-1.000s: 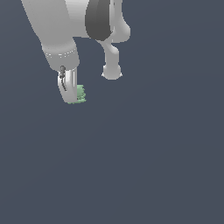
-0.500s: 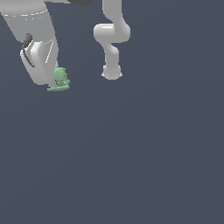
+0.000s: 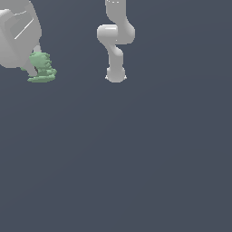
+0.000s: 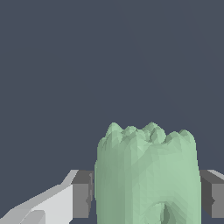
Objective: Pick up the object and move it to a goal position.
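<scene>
Gripper (image 4: 147,197) clamps the object (image 4: 146,175) between both fingers (image 4: 83,194), pads against opposite flanks, securing it for transport to goal.

the frame edge crops the fingers (image 4: 82,194) and object (image 4: 146,175).

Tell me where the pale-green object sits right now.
The pale-green object is at the upper left of the exterior view, against the hand and well to the left of the arm's base. In the wrist view it sits between the two fingers.
</scene>
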Robot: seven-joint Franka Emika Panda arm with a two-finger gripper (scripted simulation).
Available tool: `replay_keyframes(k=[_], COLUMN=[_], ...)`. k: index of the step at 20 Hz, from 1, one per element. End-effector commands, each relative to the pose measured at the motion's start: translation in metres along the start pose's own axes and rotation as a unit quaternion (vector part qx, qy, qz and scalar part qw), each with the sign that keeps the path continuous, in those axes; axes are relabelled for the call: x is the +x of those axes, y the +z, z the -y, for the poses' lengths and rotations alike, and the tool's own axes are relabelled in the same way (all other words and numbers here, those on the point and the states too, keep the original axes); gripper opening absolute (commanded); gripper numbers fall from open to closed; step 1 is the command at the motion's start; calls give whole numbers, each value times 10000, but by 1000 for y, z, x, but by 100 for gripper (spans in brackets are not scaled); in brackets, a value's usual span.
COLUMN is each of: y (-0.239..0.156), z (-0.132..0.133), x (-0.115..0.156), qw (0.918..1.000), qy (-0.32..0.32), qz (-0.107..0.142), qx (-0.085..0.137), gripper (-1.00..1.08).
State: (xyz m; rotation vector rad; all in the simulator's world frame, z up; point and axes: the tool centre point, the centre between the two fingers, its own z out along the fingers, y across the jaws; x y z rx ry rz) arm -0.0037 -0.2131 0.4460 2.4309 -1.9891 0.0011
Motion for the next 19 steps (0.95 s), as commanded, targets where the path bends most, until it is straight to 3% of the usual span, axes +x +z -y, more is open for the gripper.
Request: replay_keyframes(k=[1, 19], y=[-12, -42], z=[1, 7], x=[6, 24], qw=[10000, 10000], qy=[-4, -3], qz=[1, 4], qx=[-2, -1], gripper=[-100, -100])
